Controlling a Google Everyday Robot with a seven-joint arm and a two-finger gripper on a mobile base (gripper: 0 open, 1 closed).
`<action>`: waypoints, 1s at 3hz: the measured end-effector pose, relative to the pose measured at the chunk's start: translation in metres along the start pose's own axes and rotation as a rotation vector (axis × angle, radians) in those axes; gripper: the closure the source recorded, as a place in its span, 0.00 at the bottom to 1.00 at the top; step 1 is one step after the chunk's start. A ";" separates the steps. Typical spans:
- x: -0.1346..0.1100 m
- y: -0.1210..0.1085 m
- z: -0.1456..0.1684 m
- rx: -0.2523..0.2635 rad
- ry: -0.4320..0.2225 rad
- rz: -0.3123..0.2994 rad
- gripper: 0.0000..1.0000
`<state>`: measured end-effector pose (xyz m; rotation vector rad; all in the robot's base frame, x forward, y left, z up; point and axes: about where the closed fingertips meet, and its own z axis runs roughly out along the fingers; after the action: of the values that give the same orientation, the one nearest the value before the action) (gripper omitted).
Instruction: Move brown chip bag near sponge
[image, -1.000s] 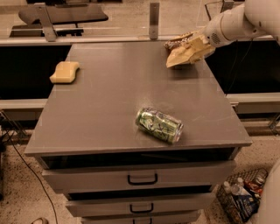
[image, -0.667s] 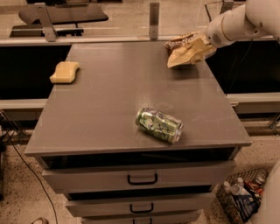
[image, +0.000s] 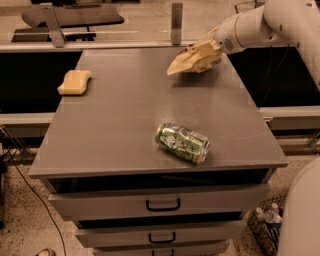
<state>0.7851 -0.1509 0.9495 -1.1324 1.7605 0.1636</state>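
- Leftward the brown chip bag (image: 192, 60) was carried, toward the sponge (image: 75, 82).
- Back-right, it was seemingly clamped in the gripper (image: 212, 50), raised off the table (image: 125, 115) for carrying.

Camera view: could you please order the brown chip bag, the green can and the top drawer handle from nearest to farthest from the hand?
The hand is over the table's far right.
1. brown chip bag: gripped in it, far right.
2. green can: near the front edge, right of centre.
3. top drawer handle: on the front face below.
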 end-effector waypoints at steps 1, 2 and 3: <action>-0.036 0.038 0.028 -0.146 -0.135 -0.008 1.00; -0.072 0.076 0.043 -0.287 -0.267 -0.001 1.00; -0.103 0.108 0.045 -0.405 -0.376 0.005 1.00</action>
<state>0.7413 -0.0031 0.9684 -1.2832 1.4259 0.7149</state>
